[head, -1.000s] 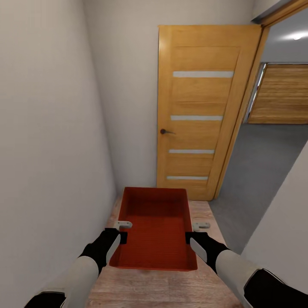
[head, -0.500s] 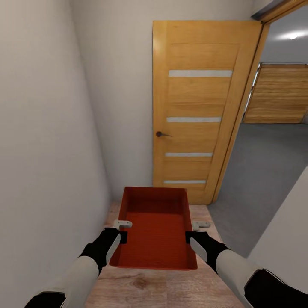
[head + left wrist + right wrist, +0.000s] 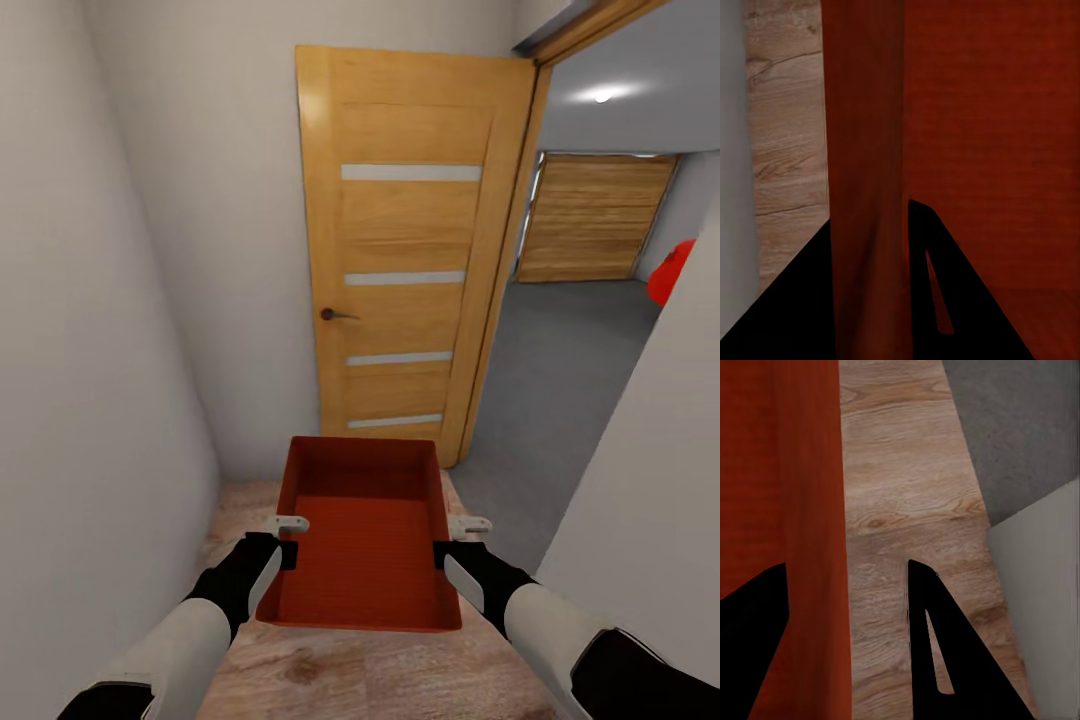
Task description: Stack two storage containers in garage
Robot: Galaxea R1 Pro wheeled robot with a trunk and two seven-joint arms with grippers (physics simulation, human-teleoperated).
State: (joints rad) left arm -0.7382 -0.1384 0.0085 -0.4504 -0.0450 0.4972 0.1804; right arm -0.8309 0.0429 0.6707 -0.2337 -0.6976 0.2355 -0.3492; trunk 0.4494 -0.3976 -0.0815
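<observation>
1. Leftmost, a plain cream wall (image 3: pixel 100 300) runs close beside the robot, so the passage is narrow and the load is carried square in front of the trunk.
2. Next, the left gripper (image 3: pixel 283 540) is pinched on the left long wall of the storage container (image 3: pixel 365 535); in the left wrist view one dark finger (image 3: pixel 945 300) lies inside the bin against that wall (image 3: pixel 866 187), the other outside it.
3. Centred between the arms, the orange-red bin is held level above the light wood-plank flooring (image 3: pixel 330 670), open side up and empty; a grip on each long wall likely keeps it from tipping while the base rolls.
4. Beyond it, an orange wooden door (image 3: pixel 410 260) with pale strips stands swung back, leaving the opening clear.
5. Then the right gripper (image 3: pixel 452 540) clamps the bin's right wall the same way, one finger (image 3: pixel 937 652) outside over the planks, the other inside the bin.
6. Rightward, dark grey concrete floor (image 3: pixel 560 370) begins past the threshold, with a wood-panelled door (image 3: pixel 595 215) at the far end and a sliver of red car (image 3: pixel 672 272) at the edge.
7. Judging by this, one bin is nearly at the garage and not yet set down.
</observation>
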